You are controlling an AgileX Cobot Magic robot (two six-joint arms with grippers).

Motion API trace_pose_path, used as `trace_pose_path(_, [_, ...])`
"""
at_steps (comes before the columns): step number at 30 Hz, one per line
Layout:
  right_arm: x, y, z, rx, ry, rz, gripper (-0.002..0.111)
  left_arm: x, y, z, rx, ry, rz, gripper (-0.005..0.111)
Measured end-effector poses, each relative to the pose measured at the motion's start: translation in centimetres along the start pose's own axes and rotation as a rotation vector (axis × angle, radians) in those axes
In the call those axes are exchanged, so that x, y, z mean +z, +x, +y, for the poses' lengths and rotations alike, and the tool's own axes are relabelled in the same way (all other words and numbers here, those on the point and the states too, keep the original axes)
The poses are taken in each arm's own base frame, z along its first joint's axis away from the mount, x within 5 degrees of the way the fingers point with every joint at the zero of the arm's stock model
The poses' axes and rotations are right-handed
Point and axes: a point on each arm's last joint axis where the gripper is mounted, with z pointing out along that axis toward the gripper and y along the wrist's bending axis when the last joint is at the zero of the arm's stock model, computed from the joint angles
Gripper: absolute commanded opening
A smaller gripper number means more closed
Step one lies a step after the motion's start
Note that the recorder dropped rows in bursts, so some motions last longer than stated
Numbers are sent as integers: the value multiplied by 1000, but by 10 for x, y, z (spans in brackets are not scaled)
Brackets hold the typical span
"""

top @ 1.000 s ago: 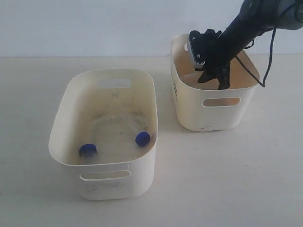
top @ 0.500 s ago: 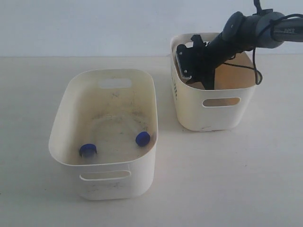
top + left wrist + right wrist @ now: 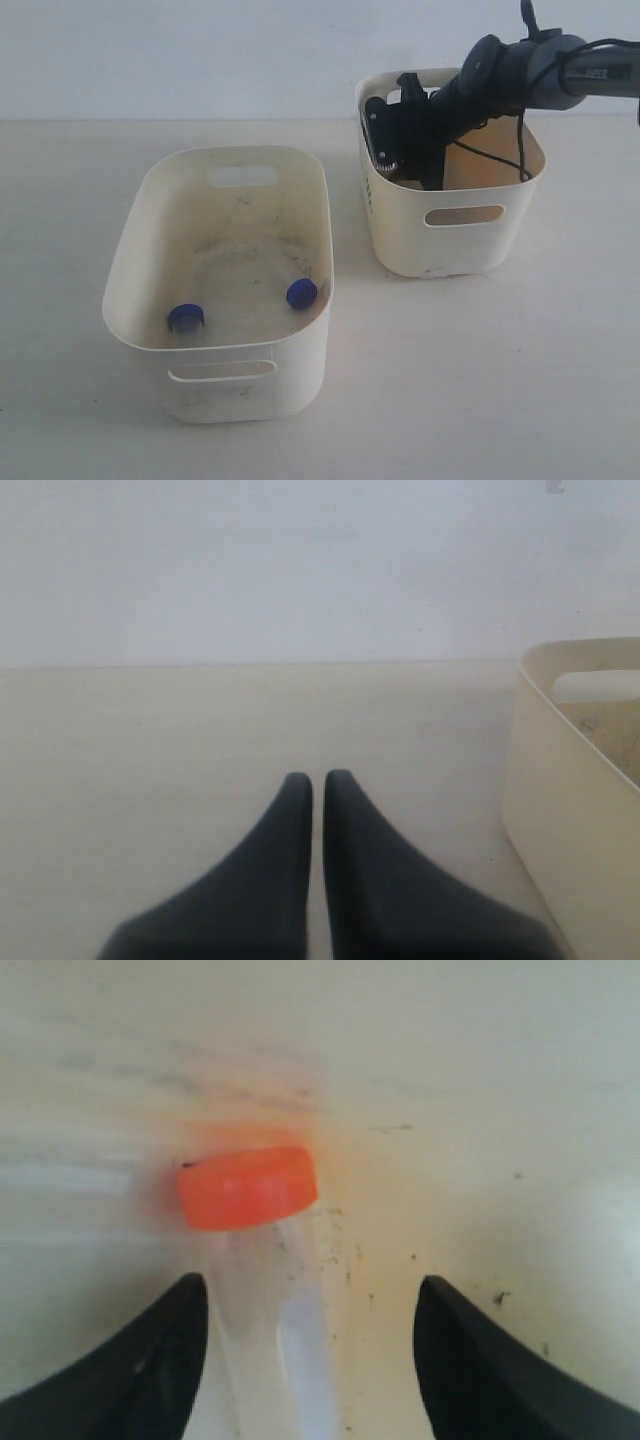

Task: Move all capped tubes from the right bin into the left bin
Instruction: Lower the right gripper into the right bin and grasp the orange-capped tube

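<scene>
Orange-capped tube (image 3: 262, 1290) lying in right bin (image 3: 400, 250) between spread, empty jaws of right gripper (image 3: 310, 1295), nearer one jaw, long axis running along reach; left gripper (image 3: 317, 780) clenched, far off.

A pale cream tabletop (image 3: 80, 420) is filling the lower three quarters of the exterior view, looking matte and smooth. A plain whitish wall (image 3: 180, 50) is running across the top of the frame, meeting the tabletop along a straight horizontal line. Soft, even light is falling everywhere, leaving only faint, blurred shadows.
</scene>
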Motion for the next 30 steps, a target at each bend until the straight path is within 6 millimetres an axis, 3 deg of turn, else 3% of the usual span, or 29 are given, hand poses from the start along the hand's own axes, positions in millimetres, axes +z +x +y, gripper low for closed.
trace_pose_path(9, [7,2,4,9,-7,1,57,0,0,0,0,0,0,4])
trace_pose_path(22, [14,5,8,40,-1,13,0,0,0,0,0,0,0,4])
trace_pose_path(30, [14,5,7,43,9,19,0,0,0,0,0,0,0,4])
